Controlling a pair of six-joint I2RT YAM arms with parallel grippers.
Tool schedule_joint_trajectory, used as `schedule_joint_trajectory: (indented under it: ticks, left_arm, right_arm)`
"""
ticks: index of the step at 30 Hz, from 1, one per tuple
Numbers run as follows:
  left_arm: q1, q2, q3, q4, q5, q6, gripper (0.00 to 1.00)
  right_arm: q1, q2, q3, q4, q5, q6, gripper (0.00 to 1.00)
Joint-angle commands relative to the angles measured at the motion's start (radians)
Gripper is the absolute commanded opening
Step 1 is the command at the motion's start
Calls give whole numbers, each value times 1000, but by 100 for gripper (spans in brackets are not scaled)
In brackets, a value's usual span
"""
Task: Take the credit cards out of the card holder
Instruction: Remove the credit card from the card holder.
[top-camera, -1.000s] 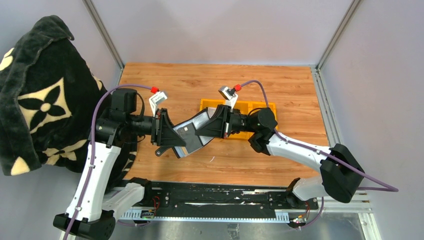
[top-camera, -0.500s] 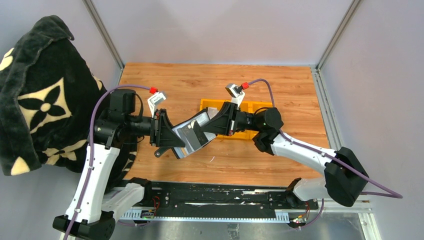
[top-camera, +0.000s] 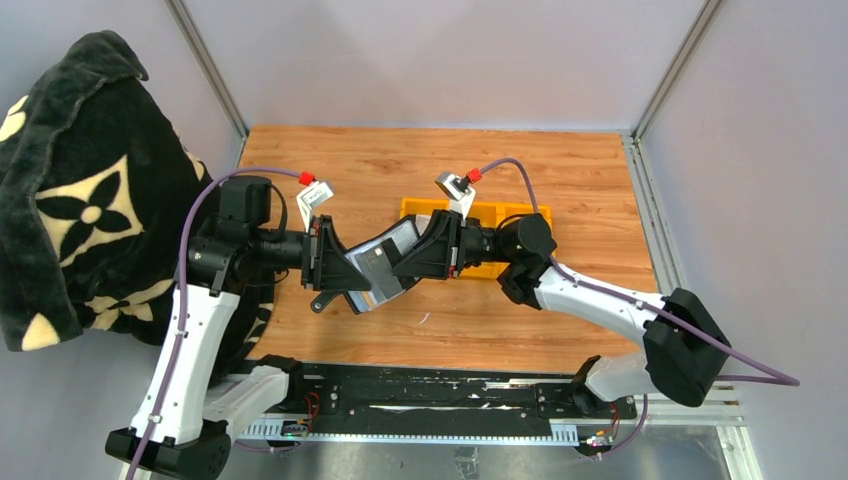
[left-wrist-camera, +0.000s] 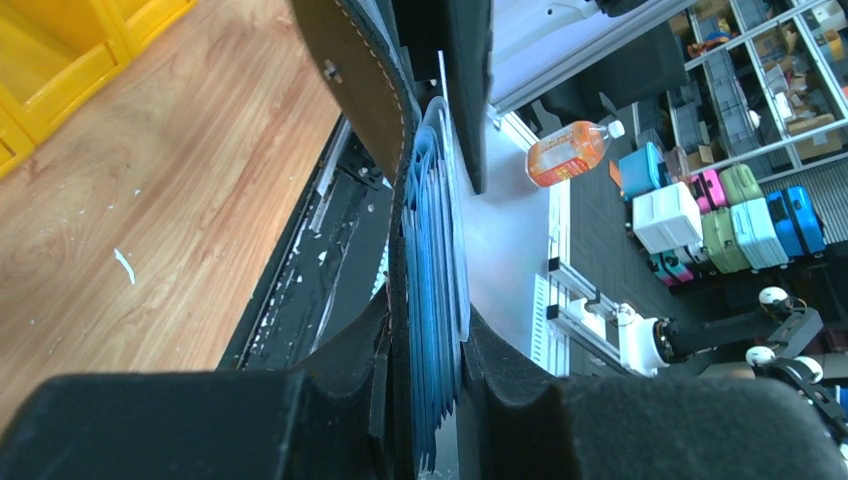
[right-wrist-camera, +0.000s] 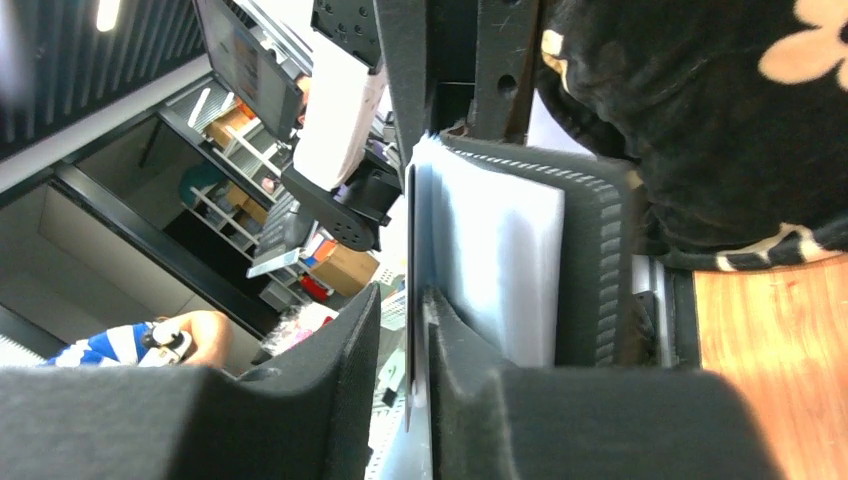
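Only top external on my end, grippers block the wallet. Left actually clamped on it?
Observer: Yes, left wrist shows the left gripper shut on the card holder, card stack inside.
Operator: Flap?
Observer: Its studded leather flap bends away from the credit cards.
Operator: Right got one?
Observer: Right wrist shows one thin card edge between the fingers of the right gripper; pinched or not, cannot tell.
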Motion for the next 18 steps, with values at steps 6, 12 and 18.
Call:
schedule_joint_trajectory:
  ticks: [6, 12, 18]
  left_arm:
    - [0, -13, 30, -5, 13, -13, 0]
    - [0, -12, 31, -5, 3, 2, 0]
    - [0, -15, 21, -5, -70, 36, 0]
  right_arm:
    - [-38, -23, 34, 0, -23, 1, 0]
    - [-150, -115, 1, -53, -53, 9, 0]
    - [-299, -227, -20, -255, -102, -40, 0]
